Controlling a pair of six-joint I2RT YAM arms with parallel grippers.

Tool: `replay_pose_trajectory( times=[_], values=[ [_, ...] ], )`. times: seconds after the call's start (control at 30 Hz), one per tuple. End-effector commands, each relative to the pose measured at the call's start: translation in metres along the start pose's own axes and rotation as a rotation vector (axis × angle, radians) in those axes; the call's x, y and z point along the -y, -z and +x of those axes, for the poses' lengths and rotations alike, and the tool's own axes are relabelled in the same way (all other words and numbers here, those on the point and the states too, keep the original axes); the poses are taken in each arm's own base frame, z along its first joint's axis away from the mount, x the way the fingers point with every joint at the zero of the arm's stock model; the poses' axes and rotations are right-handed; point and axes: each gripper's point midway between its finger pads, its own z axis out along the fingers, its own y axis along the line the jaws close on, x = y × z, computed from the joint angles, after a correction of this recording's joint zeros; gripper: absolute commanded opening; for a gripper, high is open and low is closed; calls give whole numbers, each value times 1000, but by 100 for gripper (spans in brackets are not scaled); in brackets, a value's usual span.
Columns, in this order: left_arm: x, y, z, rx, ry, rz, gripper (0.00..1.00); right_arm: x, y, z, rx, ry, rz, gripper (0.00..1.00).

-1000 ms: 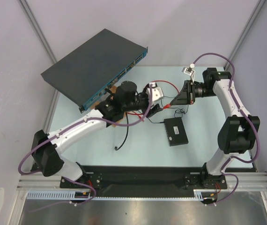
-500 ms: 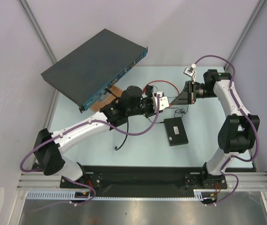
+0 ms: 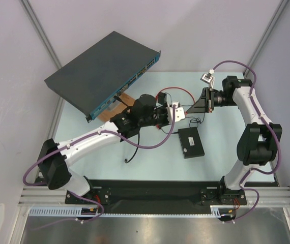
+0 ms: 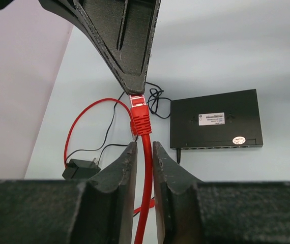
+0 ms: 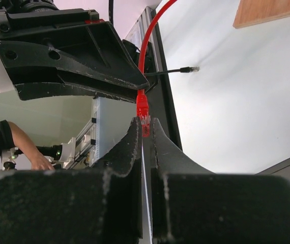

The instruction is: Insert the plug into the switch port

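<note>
The plug (image 5: pixel 144 118), a clear-tipped red connector on a thin red cable (image 4: pixel 146 168), hangs in mid-air, with my right gripper (image 5: pixel 145 125) shut on its tip. From the left wrist, the right gripper's dark fingers (image 4: pixel 129 56) come down from above onto the plug (image 4: pixel 139 109). My left gripper (image 4: pixel 145 152) straddles the red cable just behind the plug. Its jaws stand narrow, with a thin sliver of light on one side. Both grippers meet above the table, left (image 3: pixel 180 116) and right (image 3: pixel 188 112). The switch (image 3: pixel 191 142) lies flat below, with its port row (image 4: pixel 216 146) along one edge.
A large dark rack unit (image 3: pixel 104 68) sits tilted at the back left, with a wooden board (image 3: pixel 122 100) beside it. A black power adapter (image 4: pixel 79 168) and thin black wires (image 4: pixel 157 95) lie near the switch. A loose black cable end (image 3: pixel 127 161) rests toward the front.
My left arm has swung right toward the right gripper, and its jaws have narrowed around the red cable. The right gripper has held still with the plug.
</note>
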Motion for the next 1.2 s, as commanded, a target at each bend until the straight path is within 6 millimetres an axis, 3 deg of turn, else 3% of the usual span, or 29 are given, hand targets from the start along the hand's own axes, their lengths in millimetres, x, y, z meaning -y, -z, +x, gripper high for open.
replay_pose_trajectory(
  times=[0.0,0.37,0.43,0.53,0.57,0.6,0.67,0.73,0.77,0.9,0.97,1.0,1.07,1.17],
  values=[
    [-1,-2,1,-3,-31,-5,23,-31,1,-3,56,-188,-90,0],
    [-2,-7,6,-27,-33,-10,23,-31,1,-5,53,-172,-84,0],
    [-3,-7,7,-27,-30,-13,19,-30,1,-4,52,-175,-83,0],
    [-2,-8,7,-29,-25,-7,0,-28,0,-3,45,-174,-77,0],
    [-1,-8,7,-28,-20,0,0,-25,0,-1,33,-178,-63,0],
    [4,-7,13,-49,-11,19,0,-20,0,0,24,-190,-54,20],
    [12,-7,19,-63,4,51,0,-13,4,-1,10,-182,-23,51],
    [23,-4,40,-105,30,82,0,-4,8,-4,7,-177,6,62],
    [28,-3,48,-118,42,101,0,2,15,-8,9,-163,35,75],
    [46,-1,95,-215,132,166,0,32,36,-17,15,-138,150,75],
    [57,1,111,-256,176,216,0,62,49,-7,-10,-246,332,74],
    [62,2,120,-272,201,235,0,83,57,-16,17,-169,426,74],
    [72,0,135,-291,228,266,0,90,70,-17,51,-168,543,77],
    [87,-5,151,-300,253,305,0,103,74,2,20,-213,586,77]
  ],
)
